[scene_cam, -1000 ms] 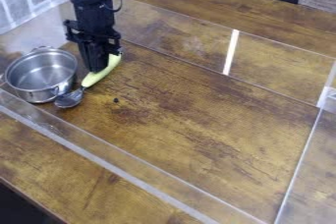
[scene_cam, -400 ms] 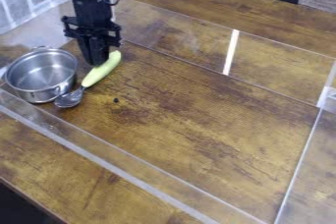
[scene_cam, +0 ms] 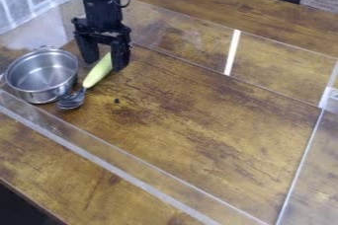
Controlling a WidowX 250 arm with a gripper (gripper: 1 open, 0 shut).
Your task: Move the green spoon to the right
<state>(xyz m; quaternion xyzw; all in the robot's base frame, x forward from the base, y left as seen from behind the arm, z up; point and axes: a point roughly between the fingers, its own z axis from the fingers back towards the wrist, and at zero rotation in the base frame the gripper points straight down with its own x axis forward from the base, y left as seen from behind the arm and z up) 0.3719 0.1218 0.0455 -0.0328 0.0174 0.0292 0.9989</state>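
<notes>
At the far left of the bench (scene_cam: 199,120) you have the steel pot (scene_cam: 40,73), and just to its right lies the green spoon (scene_cam: 94,73), its silver bowl end down near the pot's right rim, so close that you cannot tell whether they touch, its yellow-green handle running up and away toward the far side. The gripper (scene_cam: 102,54) hangs over the upper part of that handle, pointing down, with its fingers (scene_cam: 121,56) spread wide, one on either side of the handle and not clamped on it; the spoon rests on the wood. Judging from this, the spoon sits at the left end of the clear-walled work area and the carry to the right is not yet done, so you are at the grasp stage: the next move calls for the fingers to come down around the handle, close firmly across its thick middle, lift enough to clear the pot's rim, then travel right along the open wood. Note what you cannot read: the far end of the handle is hidden behind the fingers, the fingertips' height above the wood is unclear, and the bright streak further right is only a solid white strip on the transparent wall.
</notes>
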